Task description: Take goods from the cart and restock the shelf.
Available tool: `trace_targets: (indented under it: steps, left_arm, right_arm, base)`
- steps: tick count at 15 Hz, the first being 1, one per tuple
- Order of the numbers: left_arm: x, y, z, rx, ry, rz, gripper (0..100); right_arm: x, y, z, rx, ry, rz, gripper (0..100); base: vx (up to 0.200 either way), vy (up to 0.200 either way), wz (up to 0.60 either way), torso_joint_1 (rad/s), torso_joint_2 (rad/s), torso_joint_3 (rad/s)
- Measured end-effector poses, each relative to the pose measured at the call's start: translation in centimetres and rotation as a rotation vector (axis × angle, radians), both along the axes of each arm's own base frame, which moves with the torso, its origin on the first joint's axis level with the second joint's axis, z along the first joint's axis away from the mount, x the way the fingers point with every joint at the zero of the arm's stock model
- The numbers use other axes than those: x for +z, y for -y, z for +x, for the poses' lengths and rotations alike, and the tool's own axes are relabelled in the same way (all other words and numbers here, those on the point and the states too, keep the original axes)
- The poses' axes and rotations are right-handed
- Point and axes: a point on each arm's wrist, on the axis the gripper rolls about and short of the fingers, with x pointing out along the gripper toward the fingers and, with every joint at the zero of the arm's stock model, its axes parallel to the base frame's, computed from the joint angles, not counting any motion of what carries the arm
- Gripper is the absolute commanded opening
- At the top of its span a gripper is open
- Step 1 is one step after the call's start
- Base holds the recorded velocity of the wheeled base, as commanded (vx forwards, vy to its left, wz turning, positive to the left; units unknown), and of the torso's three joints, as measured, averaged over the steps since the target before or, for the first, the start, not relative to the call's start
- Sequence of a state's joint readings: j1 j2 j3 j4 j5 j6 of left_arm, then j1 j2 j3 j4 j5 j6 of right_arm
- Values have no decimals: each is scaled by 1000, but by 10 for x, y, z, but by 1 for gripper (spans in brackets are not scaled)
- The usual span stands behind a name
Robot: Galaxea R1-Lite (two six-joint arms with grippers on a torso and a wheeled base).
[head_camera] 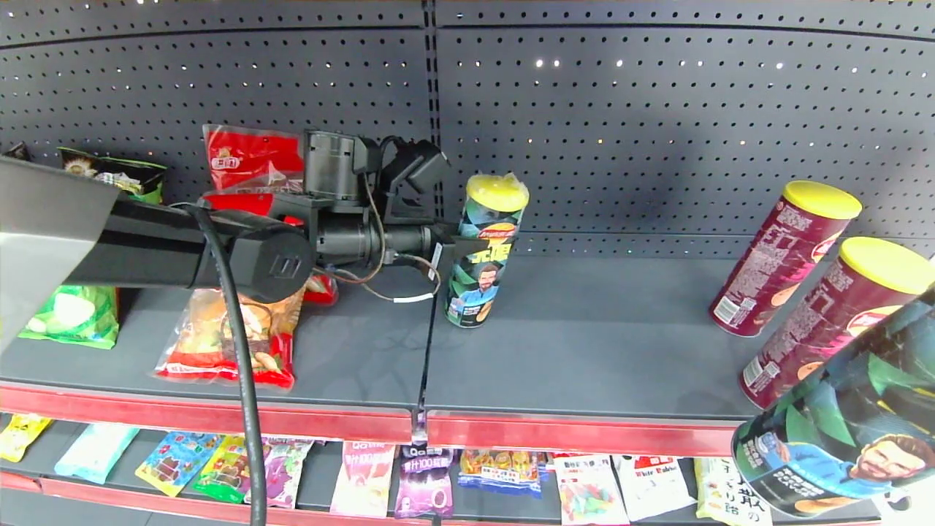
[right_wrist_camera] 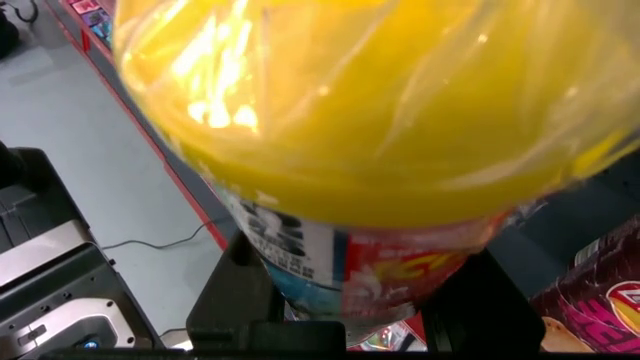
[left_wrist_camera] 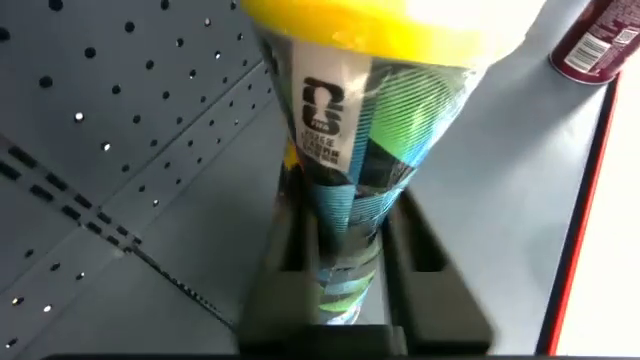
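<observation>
Left gripper [head_camera: 475, 247] and right gripper [right_wrist_camera: 355, 300] each clamp a man-labelled can [head_camera: 478, 292].

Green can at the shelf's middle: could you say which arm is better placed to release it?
Left. The left gripper is shut on that green can, upright on the shelf; the right gripper holds a second can, tilted, short of the shelf.

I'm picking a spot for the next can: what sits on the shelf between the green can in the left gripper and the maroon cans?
Nothing: in the head view, bare grey shelf runs from the green can to the maroon cans.
</observation>
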State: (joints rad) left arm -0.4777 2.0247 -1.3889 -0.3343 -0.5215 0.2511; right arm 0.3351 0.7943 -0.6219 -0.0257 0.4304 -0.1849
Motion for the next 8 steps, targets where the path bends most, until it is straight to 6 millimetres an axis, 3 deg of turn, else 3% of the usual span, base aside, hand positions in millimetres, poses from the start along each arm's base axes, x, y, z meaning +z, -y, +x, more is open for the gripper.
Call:
trace_targets:
  steps: [8]
  left_arm:
    - [9, -17, -36, -95, -57, -31, 0]
  right_arm:
    - [-1, 0, 0, 0, -3, -1, 0]
  base:
    - [0, 0, 0, 0, 0, 0]
